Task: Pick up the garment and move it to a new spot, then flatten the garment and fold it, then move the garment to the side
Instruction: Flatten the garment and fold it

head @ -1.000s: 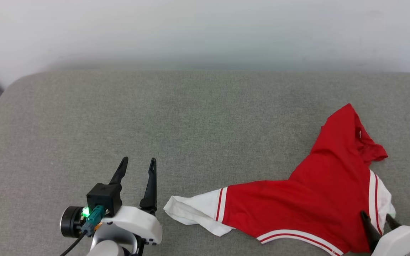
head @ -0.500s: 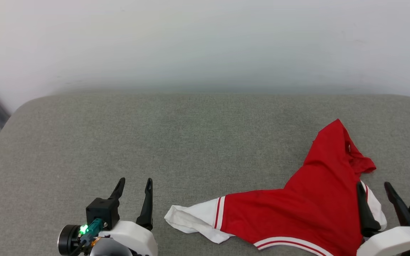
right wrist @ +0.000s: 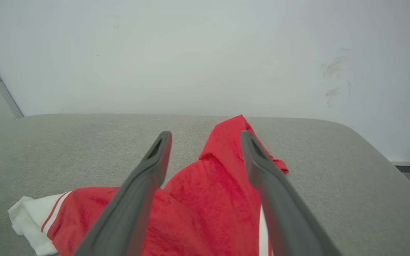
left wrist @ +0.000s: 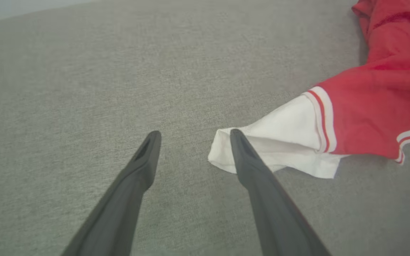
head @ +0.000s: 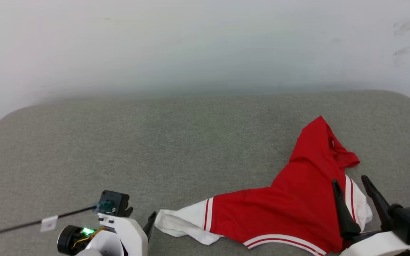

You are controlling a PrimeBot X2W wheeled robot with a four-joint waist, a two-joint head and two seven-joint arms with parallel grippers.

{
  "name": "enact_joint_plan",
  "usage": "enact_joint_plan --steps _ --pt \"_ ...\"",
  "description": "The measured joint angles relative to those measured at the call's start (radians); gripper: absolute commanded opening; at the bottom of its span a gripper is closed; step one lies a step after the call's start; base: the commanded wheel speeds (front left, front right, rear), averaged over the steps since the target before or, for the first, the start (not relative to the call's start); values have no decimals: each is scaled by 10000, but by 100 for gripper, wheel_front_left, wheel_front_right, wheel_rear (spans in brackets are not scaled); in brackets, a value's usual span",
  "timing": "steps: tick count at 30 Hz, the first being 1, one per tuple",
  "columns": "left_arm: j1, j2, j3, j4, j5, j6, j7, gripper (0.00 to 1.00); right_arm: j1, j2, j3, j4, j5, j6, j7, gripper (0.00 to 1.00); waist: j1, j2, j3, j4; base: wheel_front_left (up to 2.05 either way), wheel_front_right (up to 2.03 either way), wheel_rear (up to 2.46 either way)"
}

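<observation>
Now, garment [head: 297, 209]: crumpled near your grey cushion's [head: 155, 142] front-right edge.
Left gripper [left wrist: 194, 132]: released, just beside the white sleeve [left wrist: 279, 135].
Right gripper [right wrist: 205, 133]: released, over the garment.

Garment [head: 297, 209]: red body, white sleeves, red stripe trim. Surface [head: 155, 142]: grey, finely flecked. Wall [head: 190, 42]: off-white.

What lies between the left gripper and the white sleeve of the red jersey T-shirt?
Nothing. In the left wrist view the left gripper stands right at the white sleeve, over bare grey upholstery.
</observation>
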Motion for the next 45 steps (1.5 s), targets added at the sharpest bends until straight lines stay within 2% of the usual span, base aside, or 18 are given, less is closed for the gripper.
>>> enact_joint_plan --steps 6,16,17,18,19,20,22,25,30,35,40,41,45 --pt "-744 128 -617 531 -332 -922 1768 100 23 4 224 -380 90 -2 161 100 -1 0 438 -347 0 0 0" --pt "-1941 -161 -1275 1530 -477 -1526 3649 100 -561 4 314 -38 163 0 -134 100 0 0 1471 -754 0 0 0" --pt "-2011 -199 -1323 1593 -523 -1569 3841 97 -591 6 313 6 163 0 -165 100 0 0 1510 -792 0 0 0" --pt "-2070 -215 -1348 1634 -581 -1615 3986 49 -614 6 311 54 163 0 -182 100 -1 0 1534 -823 0 0 0" --pt "-2102 -221 -1363 1655 -646 -1659 4075 7 -638 6 307 94 163 -2 -196 100 0 0 1544 -847 0 0 0" --pt "-2129 -228 -1392 1664 -648 -1680 4113 0 -653 4 309 121 163 0 -209 100 -1 1 1542 -854 0 0 0" --pt "-2128 -311 -1446 1668 -608 -1645 4033 0 -675 6 313 186 153 0 -219 100 -1 0 1513 -844 0 0 0" --pt "-1908 -393 -1442 1546 -384 -1354 3398 0 -771 6 316 324 61 -2 -174 100 0 0 1402 -800 0 0 0" --pt "-1411 -295 -1060 986 -44 -493 2128 0 -799 15 -59 627 27 0 88 100 1 0 1155 -651 0 0 0" --pt "-1140 -4 -640 46 226 174 1281 0 -1018 -259 -848 1269 685 0 959 100 1 0 1095 -397 0 0 0" --pt "-942 194 -366 -945 437 715 826 0 -1625 -1108 -1227 2299 1799 -2 2644 100 1 0 1204 -264 0 0 0" --pt "-869 251 -326 -1367 516 880 742 0 -1854 -1452 -1231 2754 2057 0 3661 100 1 0 1268 -236 0 0 0" --pt "-831 355 -293 -1969 629 1060 702 0 -2358 -2021 -1055 3373 2596 -2 5643 100 1 0 1452 -176 0 0 0"
